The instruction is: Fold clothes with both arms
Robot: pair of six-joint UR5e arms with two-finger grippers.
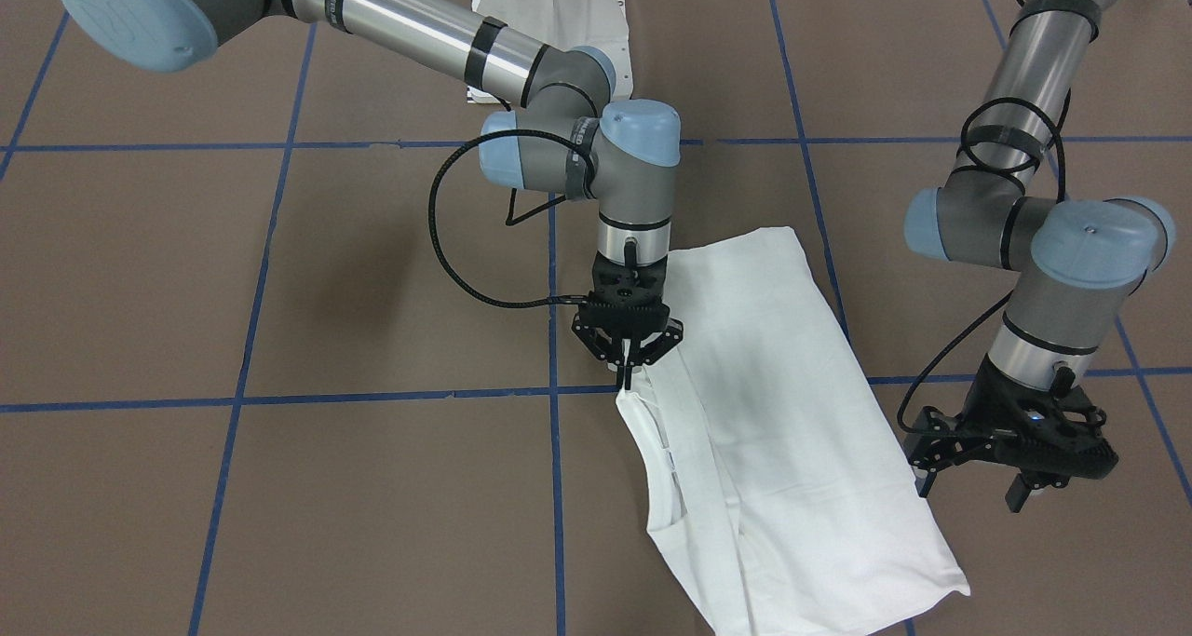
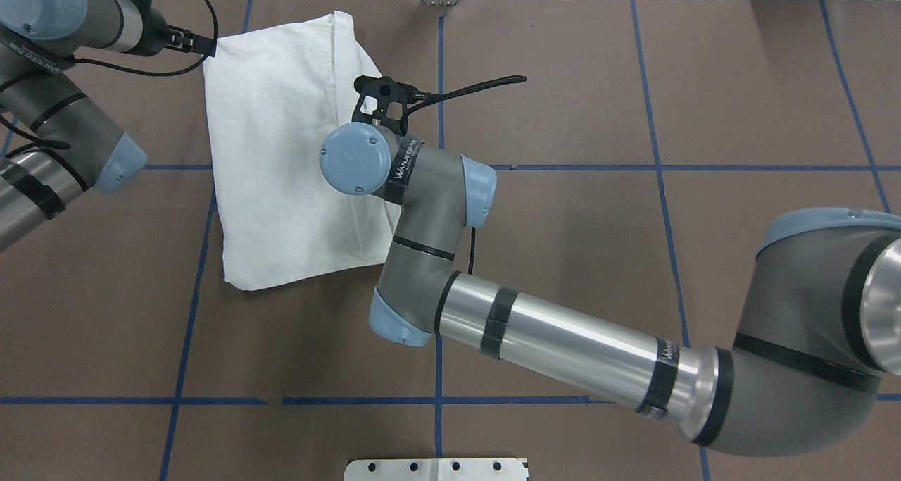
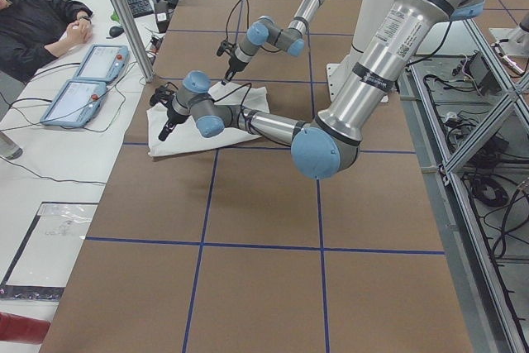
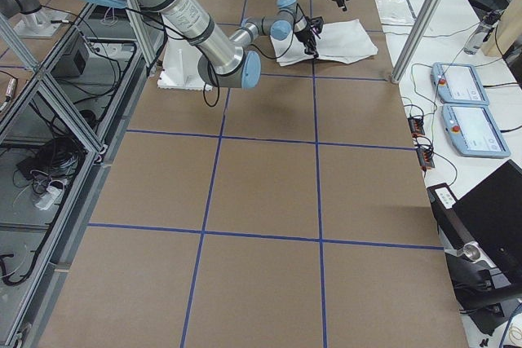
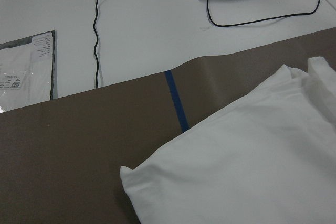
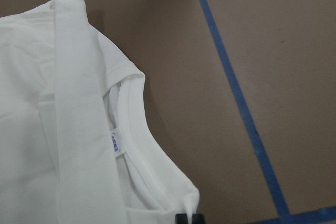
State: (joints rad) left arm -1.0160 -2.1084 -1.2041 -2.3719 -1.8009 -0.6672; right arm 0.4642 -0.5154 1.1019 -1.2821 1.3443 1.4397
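Note:
The white T-shirt (image 1: 792,412) lies folded into a long strip on the brown table, also in the overhead view (image 2: 274,150). Its neckline with a small label (image 6: 116,144) faces up; no black text shows. My right gripper (image 1: 630,373) is shut on the shirt's edge beside the neckline, fingertips low in the right wrist view (image 6: 189,217). My left gripper (image 1: 970,490) is open and empty, hovering just beyond the shirt's other long edge near a corner (image 5: 128,174). In the overhead view it (image 2: 200,43) sits at the shirt's far left corner.
The white pedestal base (image 2: 436,469) is at the robot's side. Blue tape lines (image 1: 391,396) grid the table. The shirt lies near the operators' edge; beyond it are cables and two control pendants (image 3: 87,80), with a seated person (image 3: 33,22).

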